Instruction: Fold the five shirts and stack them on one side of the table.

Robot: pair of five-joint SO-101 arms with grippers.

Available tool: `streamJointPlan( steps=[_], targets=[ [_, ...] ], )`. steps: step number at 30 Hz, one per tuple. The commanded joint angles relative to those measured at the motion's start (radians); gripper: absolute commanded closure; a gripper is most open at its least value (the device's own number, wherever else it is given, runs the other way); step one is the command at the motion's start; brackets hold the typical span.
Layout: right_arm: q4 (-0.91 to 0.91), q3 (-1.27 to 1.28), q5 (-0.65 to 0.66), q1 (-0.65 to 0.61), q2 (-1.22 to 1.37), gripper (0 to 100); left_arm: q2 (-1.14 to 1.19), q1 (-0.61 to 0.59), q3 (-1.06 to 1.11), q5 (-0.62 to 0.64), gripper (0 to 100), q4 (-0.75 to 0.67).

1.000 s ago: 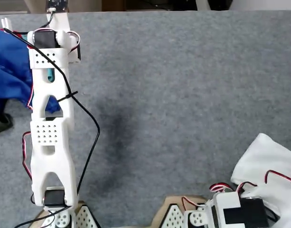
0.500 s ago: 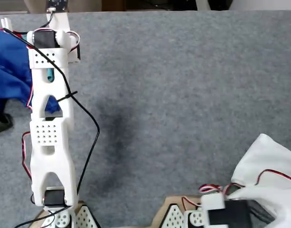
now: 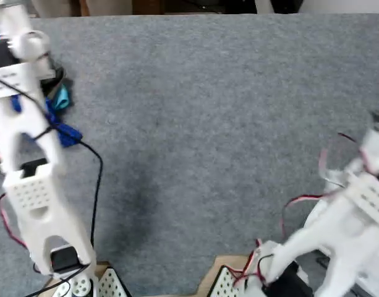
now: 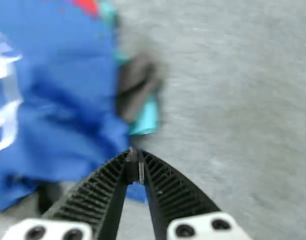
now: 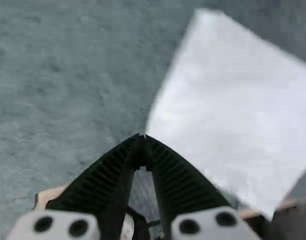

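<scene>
Both arms have moved inside the last half second; before that the left sat still and the right was already shifting a little to the left. Left arm (image 3: pixel 28 154) has swung off its straight line up the table's left side and now leans toward that edge, its upper link over the spot where the blue heap lay. Scraps of blue and a teal cloth (image 3: pixel 60 98) peek out beside it. Right arm (image 3: pixel 350 210), earlier tucked low at the near right corner over the white shirt, has lifted and stretched out along the right edge, smeared with speed. Left gripper (image 4: pixel 134 167): jaws drawn together, tips meeting right at the edge of the blue shirt (image 4: pixel 53 100), which lies crumpled at the far left of the grey table (image 3: pixel 208 111). Cannot tell whether a fold is pinched between the tips. Right gripper (image 5: pixel 142 145): jaws likewise closed to a point, hanging just beside one edge of the white shirt (image 5: pixel 242 110), a flat pale sheet on the grey surface that a second ago lay at the near right corner. No cloth seen between these tips, though not certain. Reading: the left arm's pause is over and work is starting — the left arm goes to the garment on its own side, the right moves up and away from the white shirt. The blue shirt is unfolded and nothing is stacked beside it, so the task looks to be at its very beginning. Unless a pinch is already made, either gripper must spread its jaws before it can take a hem.
</scene>
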Motion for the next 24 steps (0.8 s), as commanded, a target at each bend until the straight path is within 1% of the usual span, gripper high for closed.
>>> streamJointPlan(
  steps=[1, 3, 6, 9, 11, 12, 15, 18, 21, 23, 24],
  targets=[
    [-0.028, -0.079, -0.048, -0.302, -0.027, 99.3, -0.12, -0.161, 0.026, -0.012, 98, 0.011],
    [-0.084, -0.076, -0.089, -0.404, -0.005, 99.3, -0.136, -0.252, 0.028, -0.029, 98, 0.008],
    [-0.132, -0.085, -0.146, -0.501, 0.054, 99.4, -0.119, -0.347, 0.026, -0.087, 96, -0.015],
    [-0.14, -0.107, -0.158, -0.567, 0.133, 99.4, -0.079, -0.422, 0.032, -0.072, 87, -0.124],
    [-0.135, -0.128, -0.158, -0.591, 0.186, 99.4, -0.033, -0.46, 0.034, -0.049, 83, -0.212],
    [-0.133, -0.139, -0.158, -0.598, 0.208, 99.4, 0.001, -0.47, 0.034, -0.051, 82, -0.249],
    [-0.132, -0.163, -0.158, -0.604, 0.254, 99.4, 0.13, -0.474, 0.034, -0.106, 82, -0.319],
    [-0.132, -0.177, -0.184, -0.602, 0.263, 99.4, 0.282, -0.448, 0.025, -0.11, 83, -0.371],
    [-0.132, -0.177, -0.187, -0.602, 0.263, 99.4, 0.389, -0.414, 0.023, -0.11, 90, -0.431],
    [-0.127, -0.177, -0.187, -0.601, 0.263, 99.4, 0.414, -0.393, 0.023, -0.11, 98, -0.442],
    [-0.117, -0.177, -0.187, -0.598, 0.263, 99.4, 0.414, -0.382, 0.023, -0.11, 99, -0.437]
  ],
)
